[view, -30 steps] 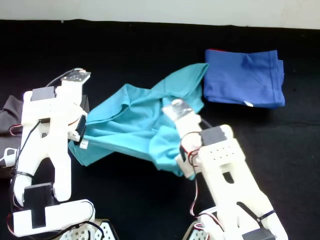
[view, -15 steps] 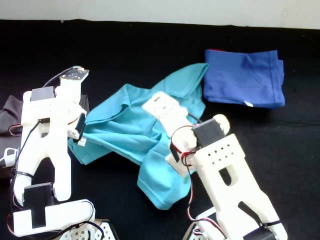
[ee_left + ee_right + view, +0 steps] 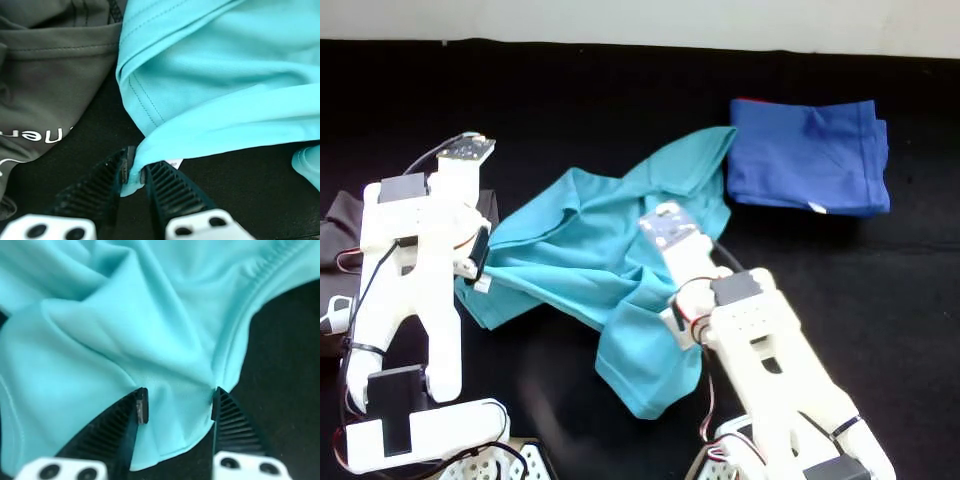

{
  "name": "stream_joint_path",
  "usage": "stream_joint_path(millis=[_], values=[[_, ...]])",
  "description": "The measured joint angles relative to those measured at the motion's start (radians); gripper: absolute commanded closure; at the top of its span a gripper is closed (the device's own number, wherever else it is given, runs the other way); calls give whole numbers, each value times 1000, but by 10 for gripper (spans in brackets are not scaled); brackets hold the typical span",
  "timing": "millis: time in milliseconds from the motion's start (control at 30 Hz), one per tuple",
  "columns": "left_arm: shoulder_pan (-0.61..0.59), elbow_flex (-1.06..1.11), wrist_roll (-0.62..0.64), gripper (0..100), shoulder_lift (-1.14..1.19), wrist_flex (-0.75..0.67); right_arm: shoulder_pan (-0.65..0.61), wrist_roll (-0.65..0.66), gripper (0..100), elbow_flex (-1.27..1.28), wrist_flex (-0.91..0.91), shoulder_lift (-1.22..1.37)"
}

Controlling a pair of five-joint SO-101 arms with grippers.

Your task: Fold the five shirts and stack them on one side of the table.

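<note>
A crumpled teal shirt (image 3: 590, 250) lies across the middle of the black table (image 3: 620, 90), one flap spread toward the front edge. My left gripper (image 3: 480, 278) is shut on the teal shirt's left corner (image 3: 150, 150), beside a small white tag; its fingertips (image 3: 122, 175) pinch the hem. My right gripper (image 3: 177, 405) stands open just above the teal shirt (image 3: 125, 340), near a hem that borders bare table. In the high view the right gripper (image 3: 682, 318) sits at the shirt's right side. A folded blue shirt (image 3: 810, 155) rests at the back right.
A dark grey shirt (image 3: 340, 225) lies bunched at the left edge behind the left arm; it also appears as grey cloth (image 3: 45, 90) beside the teal corner. A sliver of red (image 3: 750, 101) peeks from under the blue shirt.
My right gripper let go of the teal flap, which dropped flat toward the front edge. The right arm swung back-left, then returned over the shirt's right side. The left arm kept still.
</note>
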Motion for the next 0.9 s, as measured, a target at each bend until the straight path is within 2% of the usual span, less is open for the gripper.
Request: stream_joint_path(millis=[33,100,267,567,767,900], values=[[0,0,0,990,0,0,12,0,998,3,-3,0],[0,0,0,990,0,0,25,2,973,6,-6,0],[0,0,0,990,0,0,64,48,993,12,-6,0],[-86,-58,0,990,-2,0,324,68,993,-186,44,0],[-89,-52,0,990,-2,0,399,147,988,-216,146,0],[-78,-34,0,990,-2,0,457,193,872,-216,193,0]])
